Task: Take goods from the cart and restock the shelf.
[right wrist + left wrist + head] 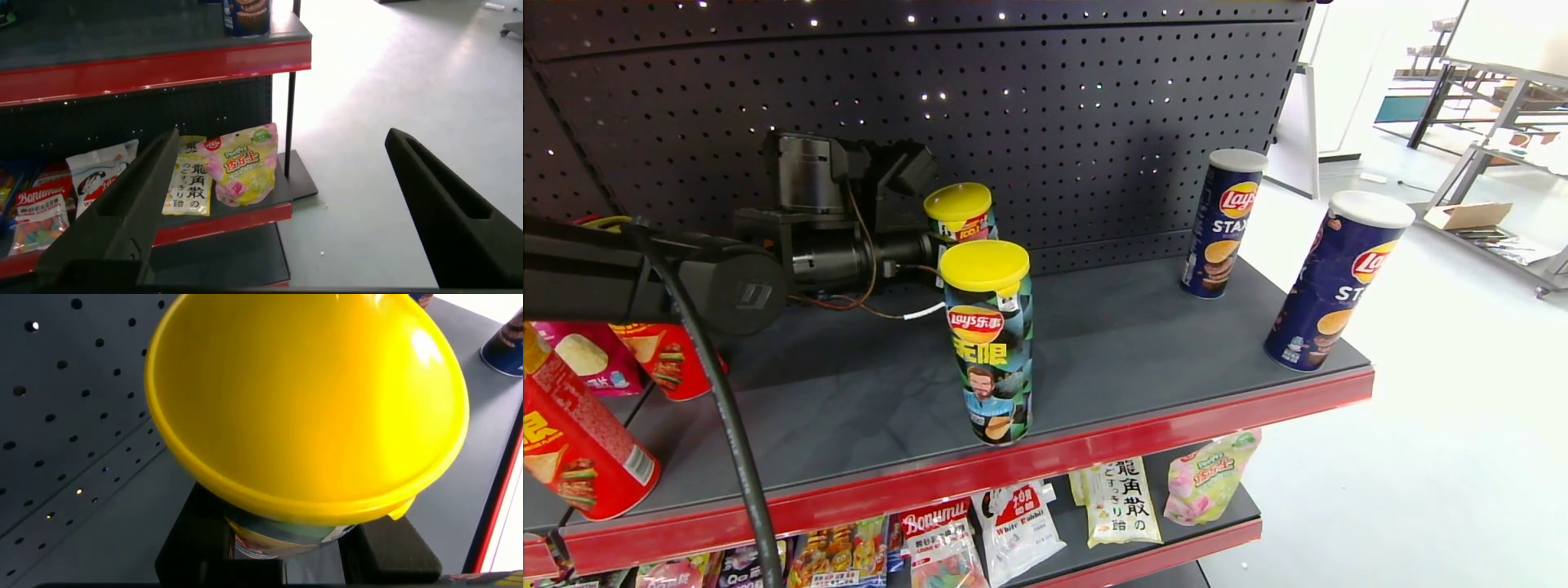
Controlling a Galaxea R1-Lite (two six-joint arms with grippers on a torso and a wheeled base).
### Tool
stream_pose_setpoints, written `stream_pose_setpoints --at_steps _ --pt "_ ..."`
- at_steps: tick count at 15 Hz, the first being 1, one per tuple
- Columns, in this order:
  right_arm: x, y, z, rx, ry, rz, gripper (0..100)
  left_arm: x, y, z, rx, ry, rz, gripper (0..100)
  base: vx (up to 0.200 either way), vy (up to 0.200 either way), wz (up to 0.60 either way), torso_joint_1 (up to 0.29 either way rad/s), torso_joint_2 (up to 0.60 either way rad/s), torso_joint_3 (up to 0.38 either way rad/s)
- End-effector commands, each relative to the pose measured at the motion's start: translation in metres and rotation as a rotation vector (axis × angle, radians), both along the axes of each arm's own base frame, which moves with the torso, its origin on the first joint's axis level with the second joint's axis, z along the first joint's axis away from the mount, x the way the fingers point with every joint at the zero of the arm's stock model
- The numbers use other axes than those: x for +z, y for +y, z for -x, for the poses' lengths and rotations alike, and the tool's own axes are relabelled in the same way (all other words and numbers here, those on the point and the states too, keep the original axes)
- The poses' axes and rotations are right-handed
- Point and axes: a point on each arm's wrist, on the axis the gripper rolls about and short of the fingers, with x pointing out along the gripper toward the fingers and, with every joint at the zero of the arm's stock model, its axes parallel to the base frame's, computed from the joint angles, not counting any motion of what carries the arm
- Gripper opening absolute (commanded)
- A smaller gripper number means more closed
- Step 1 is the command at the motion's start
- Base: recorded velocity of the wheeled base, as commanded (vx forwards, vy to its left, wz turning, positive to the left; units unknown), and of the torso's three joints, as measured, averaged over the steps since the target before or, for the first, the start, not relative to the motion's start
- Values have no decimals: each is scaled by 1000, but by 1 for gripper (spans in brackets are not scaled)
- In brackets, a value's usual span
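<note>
My left gripper [941,245] is at the back of the grey shelf [1127,351], shut on a chip can with a yellow lid [962,211]. In the left wrist view the yellow lid [306,408] looms large, and dark fingers [384,551] press both sides of the can body [282,537]. A second yellow-lidded can [988,343] stands upright near the shelf's red front edge, hiding the held can's base. My right gripper [282,143] is open with nothing between its fingers, low down in front of the lower shelves.
Two blue chip cans [1223,224] [1331,282] stand at the shelf's right end. Red cans [572,433] [666,355] sit on the left. A perforated back panel [1054,106] closes the rear. Snack bags [241,167] fill the lower shelves. Open floor lies to the right.
</note>
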Motion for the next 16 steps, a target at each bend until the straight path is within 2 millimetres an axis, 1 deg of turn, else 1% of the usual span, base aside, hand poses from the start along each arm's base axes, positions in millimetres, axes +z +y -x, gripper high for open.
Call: stream_pose_setpoints --at_steps 1,2,8,9,11,14,15,16 --pt "0 0 0 0 2 0 100 0 2 0 6 0 -1 0 0 0 0 0 0 0" --pt "0 0 0 0 2 0 100 -2 3 1 2 -2 -12 100 0 0 0 0 0 0" --pt "0 0 0 0 0 0 100 0 5 8 1 -2 -18 100 0 0 0 0 0 0" --pt "0 0 0 0 2 0 100 0 8 15 2 5 -20 100 0 0 0 0 0 0" --pt "0 0 0 0 0 0 100 0 22 28 26 23 -26 100 0 0 0 0 0 0" --pt "0 0 0 0 0 0 100 -8 47 55 75 64 -38 100 0 0 0 0 0 0" --pt "0 0 0 0 2 0 100 -12 58 69 98 84 -44 100 0 0 0 0 0 0" --pt "0 0 0 0 0 0 100 -15 64 81 110 97 -47 100 0 0 0 0 0 0"
